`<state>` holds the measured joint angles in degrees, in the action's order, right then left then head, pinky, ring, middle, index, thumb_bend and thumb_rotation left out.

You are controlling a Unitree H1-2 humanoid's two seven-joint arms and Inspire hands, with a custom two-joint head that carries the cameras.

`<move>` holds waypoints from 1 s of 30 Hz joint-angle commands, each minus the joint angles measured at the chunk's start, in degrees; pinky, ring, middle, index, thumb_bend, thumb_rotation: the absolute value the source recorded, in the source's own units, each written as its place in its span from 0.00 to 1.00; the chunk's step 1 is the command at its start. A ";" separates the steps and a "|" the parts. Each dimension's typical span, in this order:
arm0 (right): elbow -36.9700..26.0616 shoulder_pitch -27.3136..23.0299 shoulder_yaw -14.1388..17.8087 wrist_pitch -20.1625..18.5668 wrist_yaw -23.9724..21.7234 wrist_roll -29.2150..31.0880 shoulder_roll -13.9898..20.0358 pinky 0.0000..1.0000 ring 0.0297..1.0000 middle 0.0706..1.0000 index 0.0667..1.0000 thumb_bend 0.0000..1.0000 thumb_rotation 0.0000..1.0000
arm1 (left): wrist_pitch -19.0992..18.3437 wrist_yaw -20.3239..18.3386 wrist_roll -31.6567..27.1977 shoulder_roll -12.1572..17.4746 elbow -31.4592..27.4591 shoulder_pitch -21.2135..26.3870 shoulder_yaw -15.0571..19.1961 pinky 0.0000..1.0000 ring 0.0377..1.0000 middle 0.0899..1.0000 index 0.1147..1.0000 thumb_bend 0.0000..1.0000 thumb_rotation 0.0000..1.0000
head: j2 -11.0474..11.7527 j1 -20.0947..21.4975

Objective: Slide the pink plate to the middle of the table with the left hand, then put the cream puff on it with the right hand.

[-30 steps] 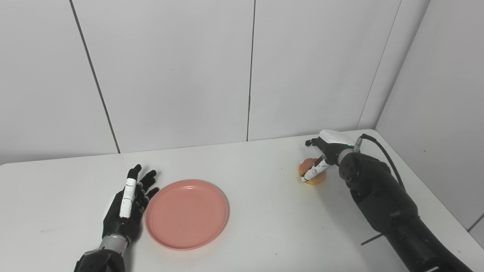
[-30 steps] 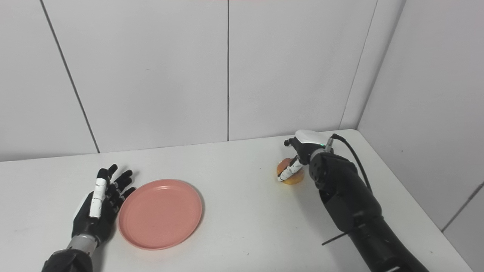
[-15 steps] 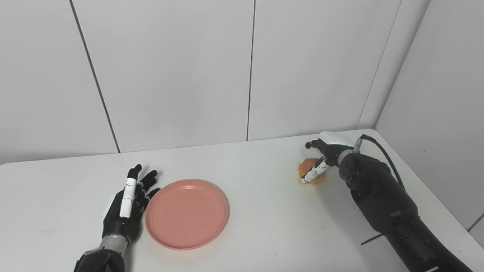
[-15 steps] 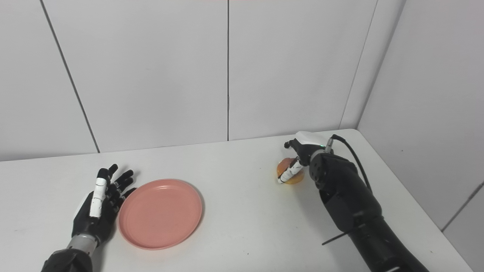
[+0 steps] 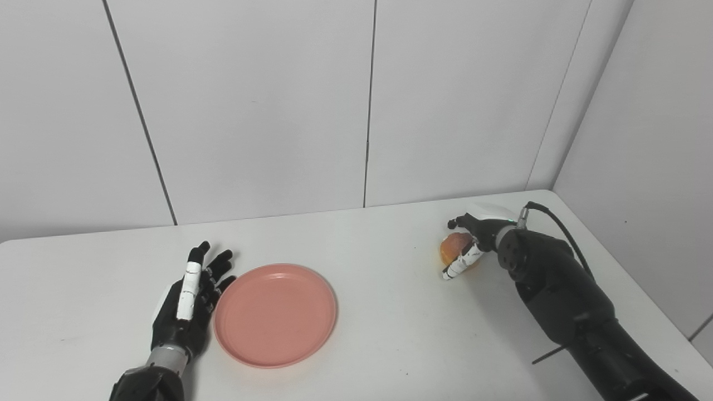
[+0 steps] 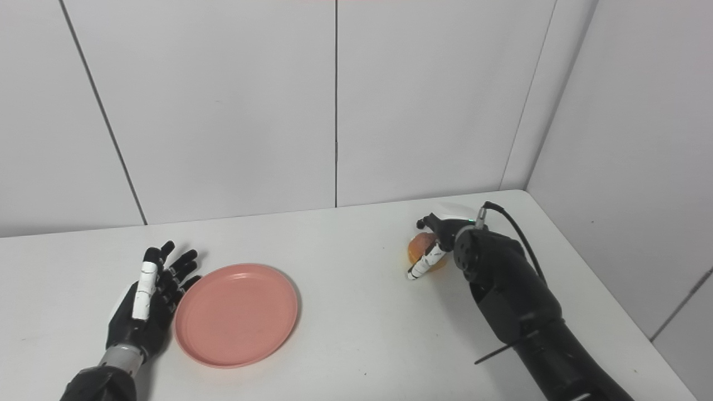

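The pink plate (image 5: 276, 314) lies flat on the white table (image 5: 390, 334), left of the middle. My left hand (image 5: 186, 303) lies open on the table, palm side against the plate's left rim, holding nothing. The cream puff (image 5: 454, 245), orange-brown and round, sits at the back right of the table. My right hand (image 5: 479, 236) is curled over it from the right, with a white-tipped finger (image 5: 461, 263) across its front. The hand hides the puff's right side. It also shows in the right eye view (image 6: 419, 245).
A white panelled wall (image 5: 367, 111) runs behind the table, and a side wall (image 5: 640, 139) stands close to the right edge. A black cable (image 5: 562, 228) loops off my right wrist. Bare tabletop lies between the plate and the puff.
My right hand has dropped lower over the cream puff and its white finger has moved toward the front; the puff has stayed in place. The left hand and the plate have not moved.
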<state>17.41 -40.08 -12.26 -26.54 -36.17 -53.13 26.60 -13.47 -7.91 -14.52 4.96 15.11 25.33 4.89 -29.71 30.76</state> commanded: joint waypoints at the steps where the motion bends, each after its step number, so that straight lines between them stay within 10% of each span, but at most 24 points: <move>1: -0.54 -2.11 0.80 -0.37 0.66 -0.81 1.40 0.65 0.85 0.91 0.84 1.00 0.30 | -1.15 -0.14 0.18 -0.25 0.92 -0.09 -0.28 0.88 0.94 0.87 1.00 0.91 0.85 | -0.11 -0.15; 25: 0.29 0.54 3.26 0.44 14.15 2.77 0.81 0.54 0.66 0.73 0.73 0.96 0.13 | -1.13 -0.89 -0.30 0.15 1.77 0.10 0.10 0.89 0.93 0.87 1.00 0.89 0.83 | -0.63 -0.46; 30: 1.34 1.19 3.10 2.32 19.47 5.58 0.73 0.38 0.45 0.52 0.66 0.88 0.06 | -0.98 -0.93 -0.17 0.04 1.87 0.17 0.14 0.89 0.93 0.86 0.99 0.88 0.83 | -0.73 -0.77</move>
<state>19.33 -37.62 -9.66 -26.13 -19.53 -48.26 26.04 -13.14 -8.88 -14.71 5.09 15.71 25.51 5.07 -30.41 30.06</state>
